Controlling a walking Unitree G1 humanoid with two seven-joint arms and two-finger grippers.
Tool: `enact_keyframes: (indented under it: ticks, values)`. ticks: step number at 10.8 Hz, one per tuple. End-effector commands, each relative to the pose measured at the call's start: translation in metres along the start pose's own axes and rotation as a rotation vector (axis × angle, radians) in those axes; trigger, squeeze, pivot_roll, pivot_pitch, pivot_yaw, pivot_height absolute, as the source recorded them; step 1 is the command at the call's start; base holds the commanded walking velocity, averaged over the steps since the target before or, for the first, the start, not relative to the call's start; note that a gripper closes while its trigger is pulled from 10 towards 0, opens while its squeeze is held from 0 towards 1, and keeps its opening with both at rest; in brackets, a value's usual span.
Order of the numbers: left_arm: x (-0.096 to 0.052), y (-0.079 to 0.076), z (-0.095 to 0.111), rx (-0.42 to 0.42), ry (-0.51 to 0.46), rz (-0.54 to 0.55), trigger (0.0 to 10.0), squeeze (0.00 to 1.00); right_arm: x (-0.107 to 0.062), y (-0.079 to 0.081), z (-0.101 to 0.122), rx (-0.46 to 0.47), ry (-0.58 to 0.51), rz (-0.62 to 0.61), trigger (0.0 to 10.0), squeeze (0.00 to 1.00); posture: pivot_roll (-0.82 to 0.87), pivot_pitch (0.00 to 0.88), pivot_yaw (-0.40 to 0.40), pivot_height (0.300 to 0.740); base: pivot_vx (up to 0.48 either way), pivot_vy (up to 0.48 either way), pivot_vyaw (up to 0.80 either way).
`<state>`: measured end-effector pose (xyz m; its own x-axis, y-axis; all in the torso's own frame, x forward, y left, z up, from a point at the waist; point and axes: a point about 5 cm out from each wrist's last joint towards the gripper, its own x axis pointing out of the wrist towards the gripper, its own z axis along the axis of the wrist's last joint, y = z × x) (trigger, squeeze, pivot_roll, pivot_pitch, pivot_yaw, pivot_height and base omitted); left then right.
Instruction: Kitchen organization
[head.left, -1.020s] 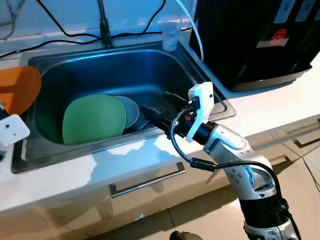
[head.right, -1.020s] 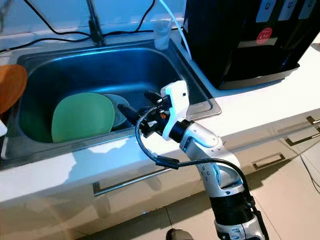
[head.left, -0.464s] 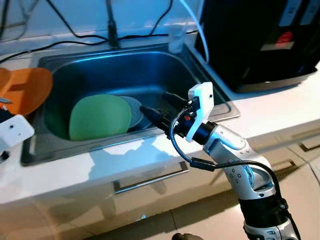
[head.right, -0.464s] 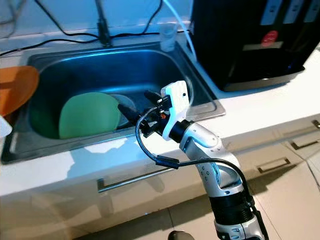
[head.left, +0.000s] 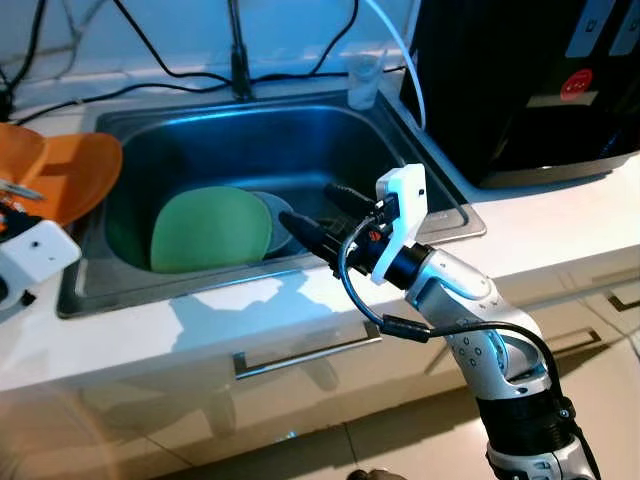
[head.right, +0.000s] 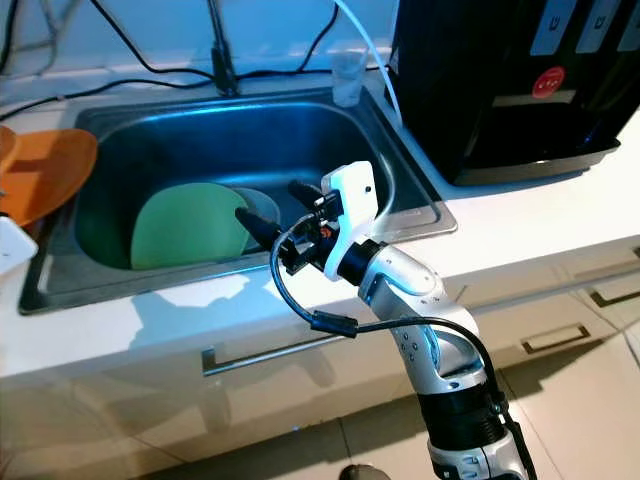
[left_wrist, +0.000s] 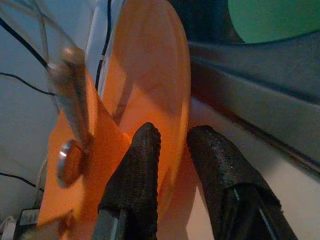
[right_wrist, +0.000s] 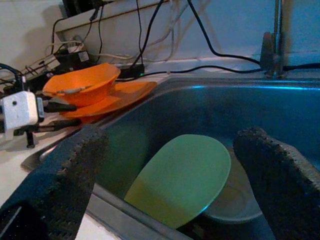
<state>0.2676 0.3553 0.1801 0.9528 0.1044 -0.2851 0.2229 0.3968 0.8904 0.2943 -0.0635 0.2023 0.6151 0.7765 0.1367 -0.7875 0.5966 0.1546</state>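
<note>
- the green plate (head.left: 209, 228) is a flat, pale green round dish with a matte face, leaning tilted inside the steel sink (head.left: 290, 120), its lower edge toward the front wall of the basin.
- behind its right edge sits a grey bowl (head.left: 278, 218), partly covered by the green plate and touching it.
- the right gripper (head.left: 318, 212) hangs over the right part of the sink, its 2 black fingers (right_wrist: 60, 175) spread wide apart and holding nothing.
- in the right wrist view the green plate lies between and beyond the 2 fingers, apart from both; the fingertips point at the plate and bowl from the right.
- an orange plate (head.left: 75, 172) lies on the white counter (head.left: 560, 205) just left of the sink, with an orange bowl (right_wrist: 82, 84) stacked on it; a metal spoon (right_wrist: 70, 90) rests in that bowl.
- the left gripper (left_wrist: 172, 145) is at the orange plate: its 2 fingers (left_wrist: 140, 165) are nearly closed, 1 on each side of the plate's rim, not yet pinching it.
- a tap (head.left: 238, 60) rises behind the sink, a clear cup (head.left: 363, 78) stands at the back right corner, and a black appliance (head.left: 520, 80) sits on the counter to the right.
- black cables (head.left: 160, 70) run along the wall behind the sink.
</note>
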Motion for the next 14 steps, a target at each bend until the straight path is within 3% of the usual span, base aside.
enact_keyframes:
  ticks: [1,2,5,11,14]
  values:
    - [0.000,-0.066,-0.028,-0.009,0.133,-0.264,1.8,0.00,-0.002,0.000,0.001,-0.010,-0.006,-0.012,10.0,0.00,0.09,0.147,-0.082,0.740,0.000,0.000,0.00]
    - [0.001,-0.067,-0.028,-0.004,0.134,-0.279,0.0,0.00,-0.003,0.000,0.001,-0.010,-0.007,-0.015,10.0,0.00,0.08,0.148,-0.079,0.740,0.000,0.000,0.00]
    - [0.002,-0.069,-0.030,0.021,0.138,-0.331,0.0,0.00,-0.004,0.000,0.000,-0.009,-0.007,-0.022,10.0,0.00,0.08,0.150,-0.076,0.740,0.000,0.000,0.00]
    - [-0.023,-0.062,-0.038,0.059,0.145,-0.384,0.0,0.00,-0.004,0.001,-0.003,-0.007,0.002,-0.018,10.0,0.00,0.10,0.156,-0.080,0.740,0.000,0.000,0.00]
    - [-0.034,-0.041,-0.026,0.078,0.121,-0.382,0.0,0.00,-0.003,0.002,-0.005,-0.008,0.008,-0.007,10.0,0.00,0.12,0.157,-0.083,0.740,0.000,0.000,0.00]
